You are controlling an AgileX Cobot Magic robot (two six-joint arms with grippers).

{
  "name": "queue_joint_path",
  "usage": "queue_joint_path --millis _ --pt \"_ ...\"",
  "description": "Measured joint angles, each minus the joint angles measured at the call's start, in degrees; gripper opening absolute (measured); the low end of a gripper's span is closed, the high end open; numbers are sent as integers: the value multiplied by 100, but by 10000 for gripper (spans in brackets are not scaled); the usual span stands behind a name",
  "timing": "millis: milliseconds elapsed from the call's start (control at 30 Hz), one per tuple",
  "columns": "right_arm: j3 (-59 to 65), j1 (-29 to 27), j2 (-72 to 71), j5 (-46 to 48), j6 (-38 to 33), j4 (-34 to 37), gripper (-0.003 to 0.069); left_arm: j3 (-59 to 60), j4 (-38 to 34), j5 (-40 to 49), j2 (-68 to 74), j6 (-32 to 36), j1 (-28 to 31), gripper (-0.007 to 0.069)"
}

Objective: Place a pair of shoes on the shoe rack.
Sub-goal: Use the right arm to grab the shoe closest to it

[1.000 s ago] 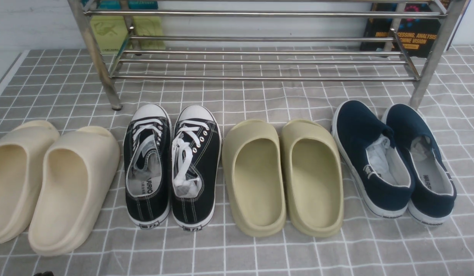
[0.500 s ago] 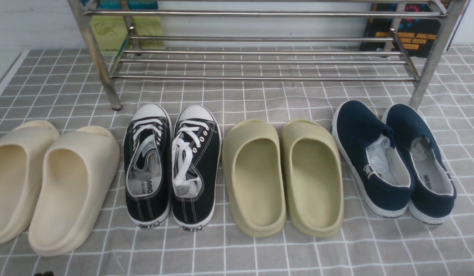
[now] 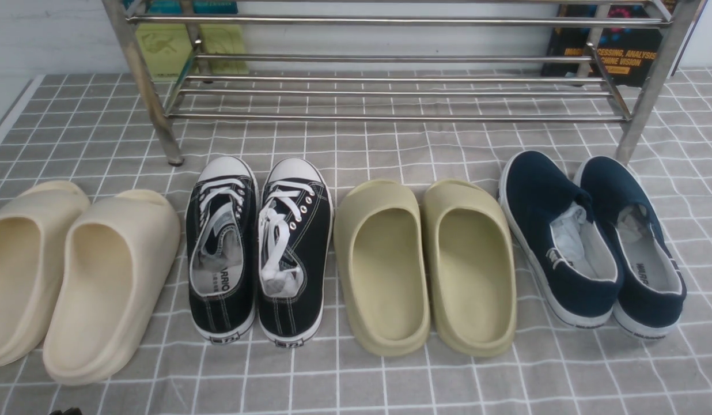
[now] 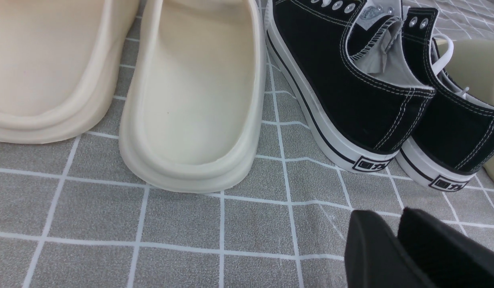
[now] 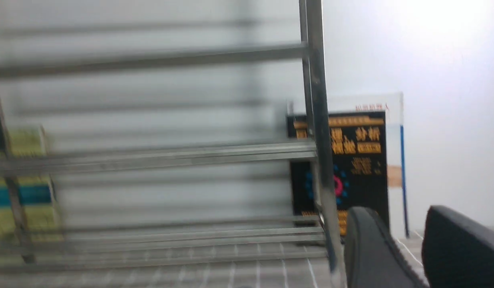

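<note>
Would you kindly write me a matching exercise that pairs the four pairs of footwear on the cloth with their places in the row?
Things:
1. cream slides
2. black lace-up sneakers
3. olive slides
4. navy slip-ons

Places in the row:
A. far right
B. second from left
C. far left
D. second from right

Pairs: 1-C, 2-B, 3-D, 4-A.

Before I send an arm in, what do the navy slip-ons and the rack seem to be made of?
Navy slip-ons: matte, woven-looking uppers, probably canvas; smooth white sole edging, likely rubber; crumpled white paper stuffed inside. Rack: round bars with bright, mirror-like highlights, so polished metal, possibly steel.
</note>
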Motion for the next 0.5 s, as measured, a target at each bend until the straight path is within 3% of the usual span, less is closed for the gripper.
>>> queue_joint_path --millis 133,267,333,500 --pt "-23 0 21 -637 388 47 232 0 0 0 0 0 0 127" --pt "-506 0 603 -578 445 47 174 0 0 0 0 0 0 129" --pt "-1312 0 1448 -198 451 -31 68 0 0 0 0 0 0 129" --pt "-2600 0 3010 856 464 -579 -2 0 0 0 0 0 0 131"
